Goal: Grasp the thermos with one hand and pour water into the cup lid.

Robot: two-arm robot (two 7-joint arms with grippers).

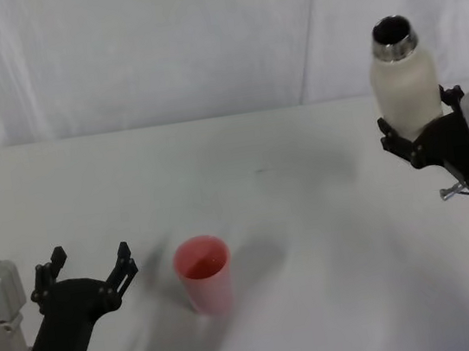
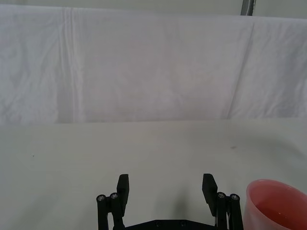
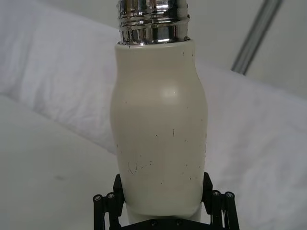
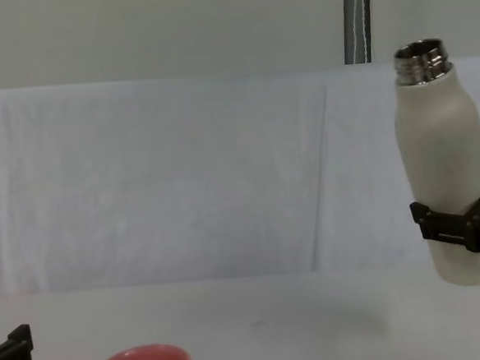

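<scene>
Thermos (image 1: 405, 82) clamped low on its body between the fingers (image 4: 437, 224) of the right gripper (image 1: 425, 135), raised clear of the table (image 1: 308, 200), near upright with a slight tilt, open steel neck uppermost. Left gripper (image 1: 90, 270) low over the table, fingers (image 2: 123, 189) spread wide and holding nothing. Cup lid (image 1: 204, 274) upright on the table just beside the left fingertips, well apart from the thermos.

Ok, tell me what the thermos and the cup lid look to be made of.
The thermos, held clear of the table by the right gripper: body looks like matte cream-white painted metal with small dark scuffs; its threaded neck is shiny, mirror-like steel. The cup lid, beside the open left gripper: probably plastic, smooth salmon-pink with a thin, slightly translucent rim.
</scene>
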